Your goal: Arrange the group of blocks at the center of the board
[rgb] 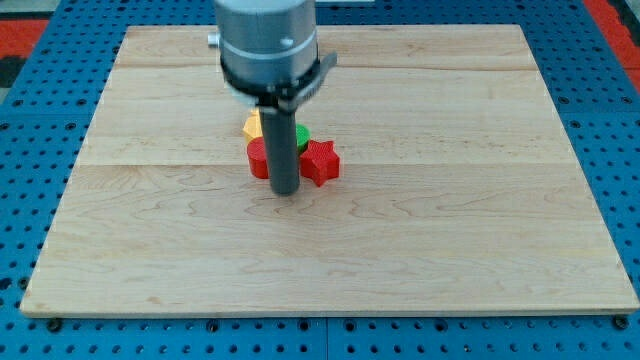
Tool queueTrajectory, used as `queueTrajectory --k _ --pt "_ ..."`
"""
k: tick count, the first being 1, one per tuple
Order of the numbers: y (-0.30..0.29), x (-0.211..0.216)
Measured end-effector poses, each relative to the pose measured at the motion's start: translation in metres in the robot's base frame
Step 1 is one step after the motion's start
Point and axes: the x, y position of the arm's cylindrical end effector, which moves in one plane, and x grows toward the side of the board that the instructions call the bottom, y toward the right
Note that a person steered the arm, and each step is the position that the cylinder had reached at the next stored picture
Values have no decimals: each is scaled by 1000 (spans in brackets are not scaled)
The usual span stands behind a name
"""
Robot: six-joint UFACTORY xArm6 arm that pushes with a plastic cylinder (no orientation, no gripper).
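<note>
A tight group of blocks sits a little left of the board's middle. A red star block (pixel 322 162) is at the group's right. A second red block (pixel 258 160) is at its left, its shape partly hidden by the rod. A yellow block (pixel 253 127) is at the top left and a green block (pixel 301 135) at the top right; both are mostly hidden. My tip (pixel 285 191) rests on the wooden board (pixel 450 200) at the group's bottom edge, between the two red blocks.
The board lies on a blue perforated table (pixel 30 150). The arm's grey cylindrical body (pixel 267 45) hangs over the board's top centre-left and covers the area behind the blocks.
</note>
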Motion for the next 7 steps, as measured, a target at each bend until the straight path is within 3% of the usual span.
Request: queueTrajectory --k 1,2,5,6,7 --pt "53 15" --pt "83 -21" --pt "36 -74" --pt "88 -78" --pt "97 -88"
